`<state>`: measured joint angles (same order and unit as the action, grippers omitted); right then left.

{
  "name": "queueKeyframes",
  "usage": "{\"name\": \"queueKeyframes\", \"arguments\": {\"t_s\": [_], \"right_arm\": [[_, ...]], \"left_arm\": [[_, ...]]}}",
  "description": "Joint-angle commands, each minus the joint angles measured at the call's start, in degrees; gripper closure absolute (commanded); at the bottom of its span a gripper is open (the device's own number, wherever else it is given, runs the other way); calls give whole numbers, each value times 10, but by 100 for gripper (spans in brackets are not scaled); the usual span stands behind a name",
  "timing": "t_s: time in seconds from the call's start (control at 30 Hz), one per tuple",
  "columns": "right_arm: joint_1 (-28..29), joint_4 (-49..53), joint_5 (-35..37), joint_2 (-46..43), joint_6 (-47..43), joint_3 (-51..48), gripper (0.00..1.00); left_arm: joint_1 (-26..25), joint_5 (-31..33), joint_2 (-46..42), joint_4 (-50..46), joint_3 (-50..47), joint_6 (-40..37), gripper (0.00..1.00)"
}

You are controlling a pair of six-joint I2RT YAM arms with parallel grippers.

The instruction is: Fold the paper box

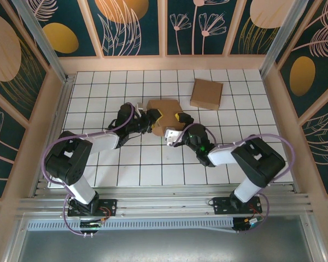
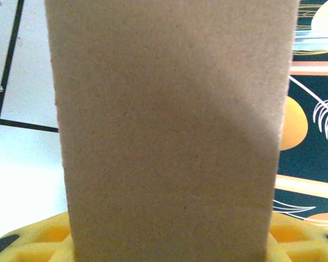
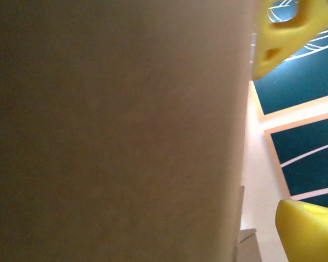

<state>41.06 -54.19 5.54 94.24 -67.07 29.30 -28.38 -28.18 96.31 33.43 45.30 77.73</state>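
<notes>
Top view: we list a part-folded brown paper box [image 1: 165, 111] at the middle of the white gridded table [image 1: 98, 164], with the left gripper [image 1: 147, 121] at its left edge and the right gripper [image 1: 177, 130] at its near edge. A brown cardboard square [image 1: 206, 94] lies apart.
Left wrist: a box panel is clamped between the yellow fingers [image 2: 27, 243].
Right wrist: the jaws are spread wide and hold nothing, with cardboard just beside them.

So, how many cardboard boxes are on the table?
2. One paper box sits at the centre of the table; one folded box lies farther back, to its right.
</notes>
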Motion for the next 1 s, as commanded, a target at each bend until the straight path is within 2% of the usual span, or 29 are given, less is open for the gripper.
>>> {"name": "queueKeyframes", "arguments": {"t_s": [0.0,0.1,0.17,0.23,0.27,0.53,0.63,0.7,0.83,0.9,0.97], "right_arm": [[8,-105,59,30,-59,14,1],[9,-143,74,49,-66,11,8],[8,-152,76,53,-65,10,17],[10,-160,76,54,-62,8,37],[10,-164,80,55,-58,8,40],[15,-148,84,33,-49,-3,38],[19,-128,88,0,-47,-19,39],[21,-99,93,-33,-45,-31,39],[22,35,93,-125,-35,-44,40],[24,221,61,-199,-17,-19,39],[18,442,-16,-262,26,43,42]], "left_arm": [[4,-6,-9,24,1,43,49],[4,-7,-11,24,4,43,48],[5,-8,-11,23,5,43,48],[5,-8,-10,22,6,44,47],[5,-7,-11,23,5,45,47],[8,14,-33,18,1,26,39],[10,86,-85,-52,11,-51,31],[10,150,-134,-123,31,-128,27],[10,291,-228,-228,62,-278,25],[10,361,-281,-247,54,-346,24],[10,408,-331,-249,34,-400,24]]}}
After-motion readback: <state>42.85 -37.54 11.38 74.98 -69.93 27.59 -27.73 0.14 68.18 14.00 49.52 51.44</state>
